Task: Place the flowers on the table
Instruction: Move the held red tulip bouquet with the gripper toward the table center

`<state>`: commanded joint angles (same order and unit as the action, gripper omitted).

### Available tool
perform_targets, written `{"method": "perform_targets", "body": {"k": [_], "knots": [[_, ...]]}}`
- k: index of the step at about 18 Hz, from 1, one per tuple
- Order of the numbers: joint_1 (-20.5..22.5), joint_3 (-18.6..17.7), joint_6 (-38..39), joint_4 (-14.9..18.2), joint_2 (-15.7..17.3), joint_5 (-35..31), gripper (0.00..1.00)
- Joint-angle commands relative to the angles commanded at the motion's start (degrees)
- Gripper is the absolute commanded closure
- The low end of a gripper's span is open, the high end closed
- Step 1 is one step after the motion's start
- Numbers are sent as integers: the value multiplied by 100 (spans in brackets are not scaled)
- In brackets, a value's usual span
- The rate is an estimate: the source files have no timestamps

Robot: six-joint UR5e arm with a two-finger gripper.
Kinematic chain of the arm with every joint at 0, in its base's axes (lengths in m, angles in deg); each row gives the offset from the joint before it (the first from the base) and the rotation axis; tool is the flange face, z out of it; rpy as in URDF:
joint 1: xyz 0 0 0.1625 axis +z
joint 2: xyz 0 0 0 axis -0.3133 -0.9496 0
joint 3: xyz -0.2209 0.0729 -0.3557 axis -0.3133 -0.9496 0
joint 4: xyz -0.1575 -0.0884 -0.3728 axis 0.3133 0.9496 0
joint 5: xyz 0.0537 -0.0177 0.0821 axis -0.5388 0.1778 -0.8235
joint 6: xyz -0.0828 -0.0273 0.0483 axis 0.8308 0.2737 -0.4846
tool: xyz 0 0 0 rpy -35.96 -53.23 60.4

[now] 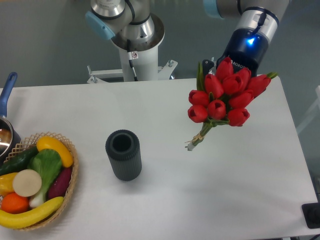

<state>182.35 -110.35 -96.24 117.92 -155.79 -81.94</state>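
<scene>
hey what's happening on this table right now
A robot arm is holding a bunch of red tulips up over the right part of the white table. The gripper is mostly hidden behind the blooms, so its grip can't be seen directly. The stem ends point down toward the tabletop; whether they touch it is hard to tell. A dark ribbed cylinder vase stands empty near the middle, and a wicker basket of vegetables sits at the left edge beside a pot.

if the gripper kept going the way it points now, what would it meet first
Probably bare white table, right of the black ribbed cylinder. The gripper points down, tulips leading; depth is unclear.
</scene>
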Motion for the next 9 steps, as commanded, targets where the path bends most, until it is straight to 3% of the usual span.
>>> {"method": "perform_targets", "body": {"k": [4,9], "knots": [[-9,44,9,9,-17,-35,63],[-17,17,0,9,88,-649,63]]}}
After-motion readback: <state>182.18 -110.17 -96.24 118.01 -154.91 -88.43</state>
